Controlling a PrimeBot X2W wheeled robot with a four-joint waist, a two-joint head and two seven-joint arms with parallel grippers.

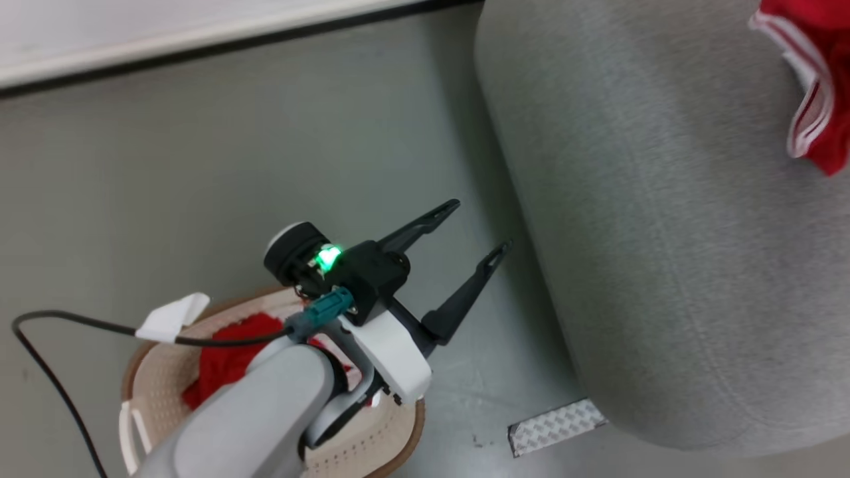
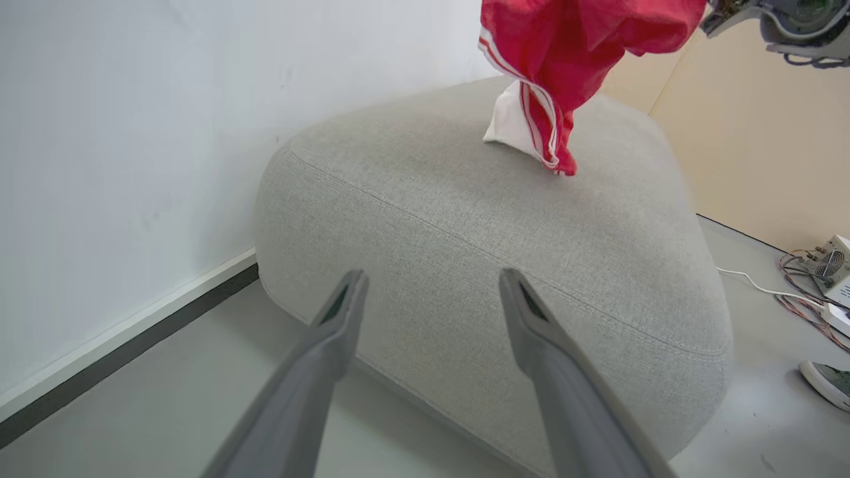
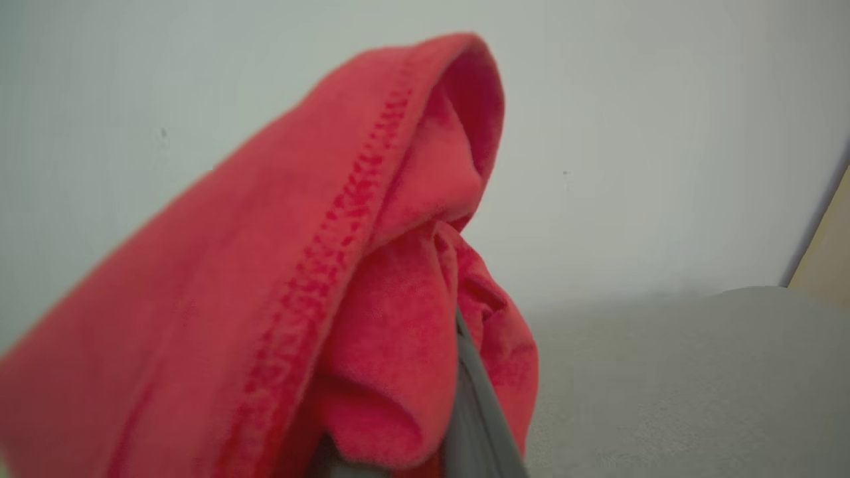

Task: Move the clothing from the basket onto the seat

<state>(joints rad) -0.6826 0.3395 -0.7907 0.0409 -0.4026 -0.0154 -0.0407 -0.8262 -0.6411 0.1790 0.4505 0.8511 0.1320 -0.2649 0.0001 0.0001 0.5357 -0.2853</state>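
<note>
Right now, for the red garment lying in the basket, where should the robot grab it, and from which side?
Probably the raised crumpled bunch of the red garment, coming straight down from above. The basket walls it in on every side, leaving only the open top, and the soft heap offers folds to pinch. The left end effector stands open nearby.

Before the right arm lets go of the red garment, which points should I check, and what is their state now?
1. Red garment above the grey seat: ok.
2. Its lower end touching the seat: ok, as it seems.
3. Right jaws shut on it: ok.
4. Fabric free of the right fingers: not ok, it drapes over one.
5. Left jaws open, empty: ok.
6. Clothing remaining in the laundry basket: ok, some is left.
</note>
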